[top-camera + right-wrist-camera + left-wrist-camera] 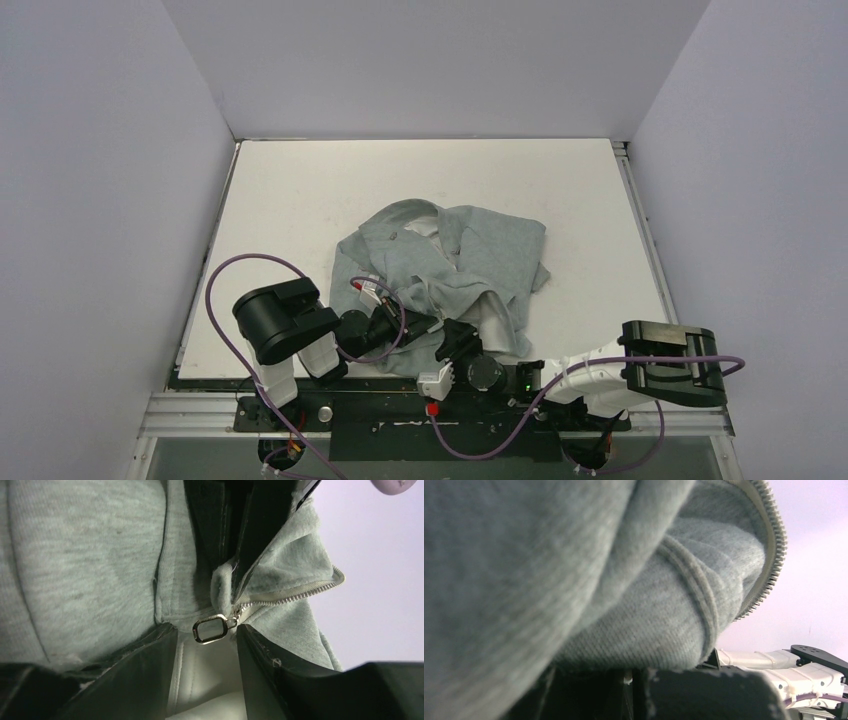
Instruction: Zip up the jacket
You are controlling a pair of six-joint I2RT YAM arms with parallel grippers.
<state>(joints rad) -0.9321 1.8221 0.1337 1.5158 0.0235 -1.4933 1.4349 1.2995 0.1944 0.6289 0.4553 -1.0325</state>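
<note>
Grey jacket (450,265) crowds near table (300,200) edge; I see left gripper (428,323) pinching its fabric, right gripper (205,641) spread, zipper pull (210,630) between fingers.

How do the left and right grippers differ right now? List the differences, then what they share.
The left gripper is shut, pinching the fabric of the jacket; the right gripper stands open and holds nothing. Grey cloth smothers the left gripper's camera view, while the right gripper's fingers flank the zipper pull, which hangs in plain sight between them. Shared: both sit close together at the jacket's near edge.
</note>
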